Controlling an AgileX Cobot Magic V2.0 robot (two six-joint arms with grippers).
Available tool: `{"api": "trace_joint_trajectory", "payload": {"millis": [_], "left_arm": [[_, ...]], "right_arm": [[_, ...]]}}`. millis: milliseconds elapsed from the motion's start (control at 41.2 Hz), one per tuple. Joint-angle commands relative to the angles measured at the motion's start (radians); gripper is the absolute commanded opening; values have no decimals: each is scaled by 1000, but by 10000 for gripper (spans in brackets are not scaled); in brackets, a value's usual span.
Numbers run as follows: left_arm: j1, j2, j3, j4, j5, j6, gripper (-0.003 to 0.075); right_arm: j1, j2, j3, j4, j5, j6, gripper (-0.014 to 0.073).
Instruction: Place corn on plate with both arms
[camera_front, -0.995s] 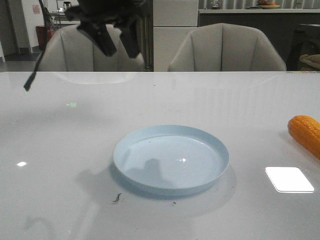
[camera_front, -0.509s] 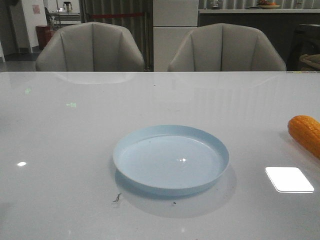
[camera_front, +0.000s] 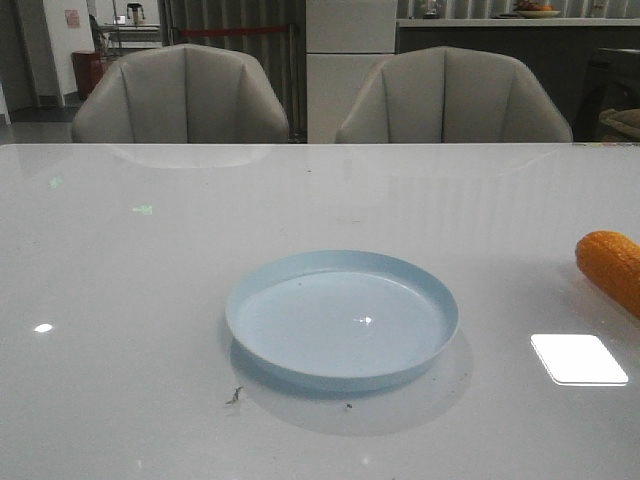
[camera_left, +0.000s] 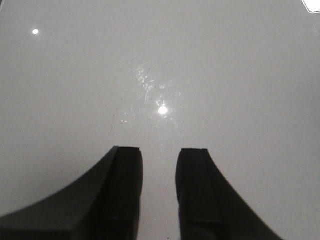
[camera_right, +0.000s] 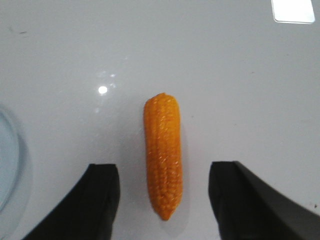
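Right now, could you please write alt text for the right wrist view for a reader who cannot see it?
An orange corn cob lies on a glossy white table, lined up with the gap between the two spread black fingers of the right gripper, which is above it. The pale blue plate's rim shows at one edge.

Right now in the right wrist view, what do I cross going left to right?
Plate rim at the edge → one black finger → corn lying on the table → other black finger. Right gripper is open above the corn.
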Motion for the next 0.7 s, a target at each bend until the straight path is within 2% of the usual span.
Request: {"api": "trace_joint_trajectory", "payload": {"millis": [0,340,679], "left_arm": [[1,-24,-25,2,-39,-13,260],[1,-7,-25,-1,-42,-13,260],[1,-7,-25,-1,-34,-13,260]], "right_arm": [[-26,81,-105,-15,-43,-6,577],[-26,413,-266,-15,8,-6,596],[-6,554,-268,-7,-19,-6,594]]}}
